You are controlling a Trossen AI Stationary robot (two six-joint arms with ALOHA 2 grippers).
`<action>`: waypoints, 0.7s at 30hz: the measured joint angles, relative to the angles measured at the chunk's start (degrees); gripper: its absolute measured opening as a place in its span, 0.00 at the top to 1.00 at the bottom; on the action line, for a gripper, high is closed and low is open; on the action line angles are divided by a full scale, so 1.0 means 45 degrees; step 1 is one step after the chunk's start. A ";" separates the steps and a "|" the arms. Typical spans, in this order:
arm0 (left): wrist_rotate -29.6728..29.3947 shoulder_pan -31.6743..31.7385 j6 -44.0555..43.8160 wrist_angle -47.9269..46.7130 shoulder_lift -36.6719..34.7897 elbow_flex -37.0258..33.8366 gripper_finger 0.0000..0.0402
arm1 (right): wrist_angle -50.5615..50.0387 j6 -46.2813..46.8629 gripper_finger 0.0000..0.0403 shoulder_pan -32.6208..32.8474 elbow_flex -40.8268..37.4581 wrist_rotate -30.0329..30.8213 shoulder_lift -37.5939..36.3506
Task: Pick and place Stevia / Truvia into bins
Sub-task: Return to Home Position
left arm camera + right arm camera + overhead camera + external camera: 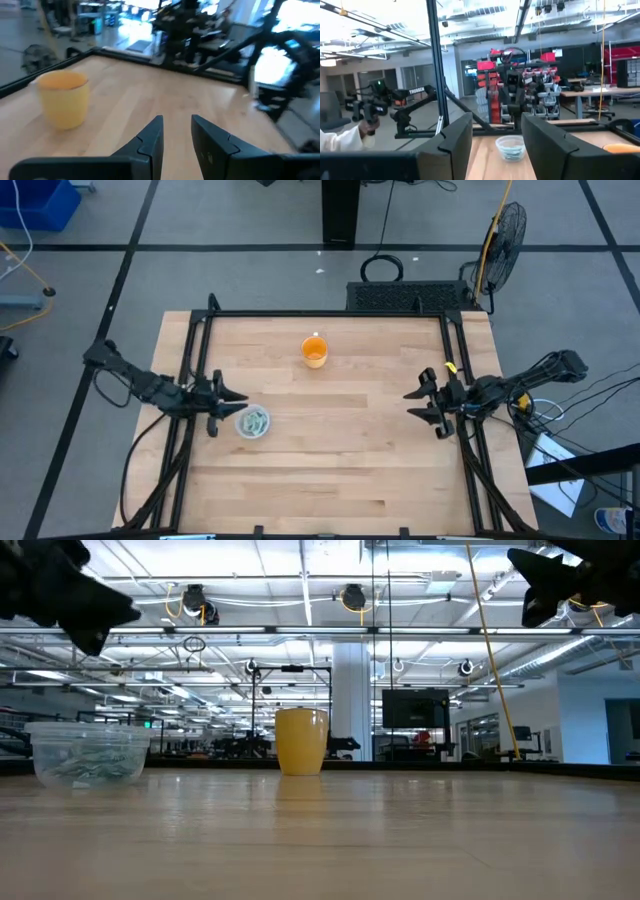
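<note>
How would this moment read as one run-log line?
packets: inside clear cup | left claw: open, empty, beside that cup | right claw: open, empty, right side of table

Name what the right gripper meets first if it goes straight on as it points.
Probably the clear cup: it sits dead ahead of the right gripper in its wrist view, with nothing nearer. The gripper might pass over it; height is unclear.

We see the left arm [140, 383] and right arm [510, 388] — matte black, slim jointed links trailing dark cables [135, 452]. The left end effector [238, 400] and right end effector [410, 402] each bear two angular, wedge-shaped black fingers [150, 142].
</note>
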 joint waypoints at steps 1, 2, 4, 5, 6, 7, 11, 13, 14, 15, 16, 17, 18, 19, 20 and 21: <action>0.0000 0.0244 -0.0035 -0.0168 -0.0004 -0.0062 0.74 | 0.0016 -0.0028 0.59 0.0000 -0.0003 -0.0004 0.0006; 0.0003 0.0496 -0.0257 -0.0467 -0.0058 -0.0098 0.74 | -0.0048 -0.0117 0.59 0.0000 -0.0003 0.0001 0.0015; 0.0293 0.0929 -0.0551 -0.0776 -0.0164 -0.0171 0.74 | -0.0078 -0.0320 0.59 0.0000 -0.0003 0.0000 0.0019; 0.0532 0.1114 -0.0545 -0.0780 -0.0240 -0.0194 0.74 | -0.0080 -0.0442 0.59 0.0000 -0.0008 0.0001 0.0015; 0.0799 0.1288 -0.0482 -0.0756 -0.0328 -0.0228 0.74 | -0.0079 -0.0585 0.59 0.0000 -0.0010 0.0001 0.0014; 0.1015 0.1442 -0.0393 -0.0741 -0.0407 -0.0244 0.74 | -0.0096 -0.0704 0.59 0.0000 -0.0014 0.0003 0.0028; 0.1934 0.1875 -0.0252 -0.0651 -0.0680 -0.0409 0.74 | -0.0109 -0.0944 0.59 0.0000 -0.0018 0.0001 0.0032; 0.2173 0.1943 -0.0221 -0.0529 -0.0729 -0.0684 0.74 | -0.0117 -0.0929 0.59 0.0000 -0.0018 0.0001 0.0035; 0.2215 0.1945 -0.0185 -0.0310 -0.0729 -0.0896 0.74 | -0.0121 -0.0962 0.59 0.0000 -0.0018 0.0001 0.0036; 0.2226 0.1945 -0.0074 -0.0022 -0.0728 -0.1136 0.74 | -0.0139 -0.0976 0.59 0.0000 -0.0022 0.0001 0.0036; 0.2298 0.1945 0.0055 0.0264 -0.0724 -0.1349 0.74 | -0.0199 -0.0933 0.59 0.0000 -0.0022 0.0001 0.0053; 0.2393 0.1945 0.0149 0.0545 -0.0724 -0.1551 0.74 | -0.0331 -0.0848 0.59 0.0000 -0.0027 0.0001 0.0061; 0.2500 0.1945 0.0191 0.0770 -0.0717 -0.1670 0.74 | -0.0552 -0.0782 0.59 0.0000 -0.0027 0.0001 0.0066; 0.2556 0.1945 0.0243 0.0943 -0.0719 -0.1735 0.74 | -0.0741 -0.0694 0.59 0.0000 -0.0027 0.0001 0.0070; 0.2644 0.1945 0.0350 0.1003 -0.0726 -0.1749 0.74 | -0.0855 -0.0607 0.59 0.0000 -0.0027 0.0001 0.0075; 0.2732 0.1945 0.0512 0.1033 -0.0727 -0.1753 0.74 | -0.0913 -0.0563 0.59 0.0000 -0.0027 0.0004 0.0070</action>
